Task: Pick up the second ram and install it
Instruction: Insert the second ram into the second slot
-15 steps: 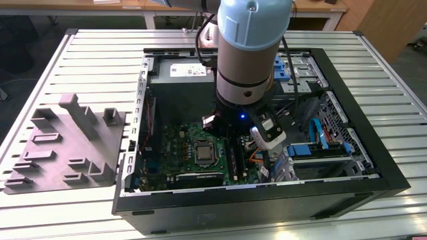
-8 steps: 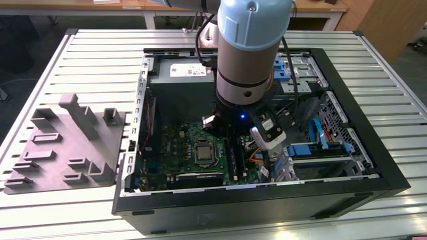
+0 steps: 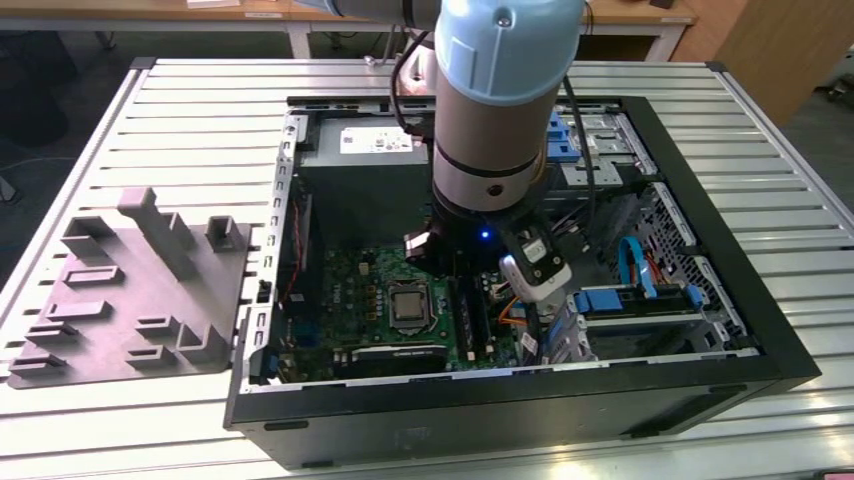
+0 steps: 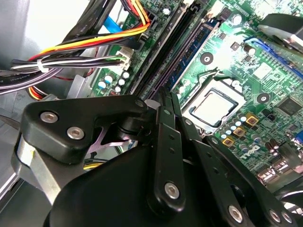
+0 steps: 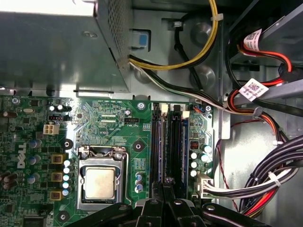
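Note:
A dark blue-green ram stick (image 4: pixel 191 52) stands seated in a black slot rail next to the CPU socket (image 4: pixel 213 106); I cannot tell whether it is the first or the second ram. My gripper (image 4: pixel 166 94) is inside the open computer case, low over the middle of the slot rails (image 5: pixel 175 146). Its two black fingers are pressed together with nothing visible between them. In the first wrist view the gripper (image 5: pixel 164 185) points along the rails, beside the socket (image 5: pixel 100 182). The arm's wrist (image 3: pixel 487 150) hangs over the motherboard (image 3: pixel 374 300).
Cable bundles (image 5: pixel 265 179) crowd the side of the slots away from the socket. The metal power supply box (image 5: pixel 52 42) closes the far end of the board. A grey moulded fixture (image 3: pixel 134 290) lies on the slatted table at the exterior view's left. Black case walls (image 3: pixel 534 400) ring the work area.

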Robot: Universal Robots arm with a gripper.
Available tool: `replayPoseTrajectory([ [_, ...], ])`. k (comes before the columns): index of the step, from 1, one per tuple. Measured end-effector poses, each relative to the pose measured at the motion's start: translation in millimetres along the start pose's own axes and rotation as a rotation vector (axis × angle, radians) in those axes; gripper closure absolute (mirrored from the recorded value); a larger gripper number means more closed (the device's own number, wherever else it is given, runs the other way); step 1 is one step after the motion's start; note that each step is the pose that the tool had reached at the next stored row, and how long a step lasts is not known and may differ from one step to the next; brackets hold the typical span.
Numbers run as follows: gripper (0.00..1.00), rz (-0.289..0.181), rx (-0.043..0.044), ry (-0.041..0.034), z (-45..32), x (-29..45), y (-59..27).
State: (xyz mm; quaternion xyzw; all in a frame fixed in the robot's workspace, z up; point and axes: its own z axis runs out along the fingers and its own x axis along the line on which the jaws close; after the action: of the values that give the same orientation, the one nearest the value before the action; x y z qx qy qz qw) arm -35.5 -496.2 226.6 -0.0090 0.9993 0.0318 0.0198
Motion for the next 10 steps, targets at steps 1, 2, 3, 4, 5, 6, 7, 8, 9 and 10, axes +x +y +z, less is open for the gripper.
replayPoseTrajectory([
  [1,0.89,0.0,0.0,0.0001,0.0,0.0,0.0],
  [2,0.89,0.0,0.0001,0.0,0.0,0.0,0.0],
  [3,0.89,0.0,-0.0002,-0.0001,0.6,0.0,0.0],
  [4,0.89,0.0,-0.0004,-0.0001,1.6,0.0,0.0],
  [5,0.89,0.0,-0.0002,-0.0001,2.2,0.1,-0.1],
  [6,0.89,0.0,0.0,0.0,2.2,0.1,-0.1],
  [7,0.89,0.0,0.0002,0.0001,2.2,0.1,-0.1],
  [8,0.89,0.0,0.0001,0.0,2.2,0.1,-0.1],
  [9,0.89,0.0,0.0001,0.0,2.6,0.1,-0.2],
  [10,0.89,0.0,0.0,0.0,3.5,0.2,-0.2],
])
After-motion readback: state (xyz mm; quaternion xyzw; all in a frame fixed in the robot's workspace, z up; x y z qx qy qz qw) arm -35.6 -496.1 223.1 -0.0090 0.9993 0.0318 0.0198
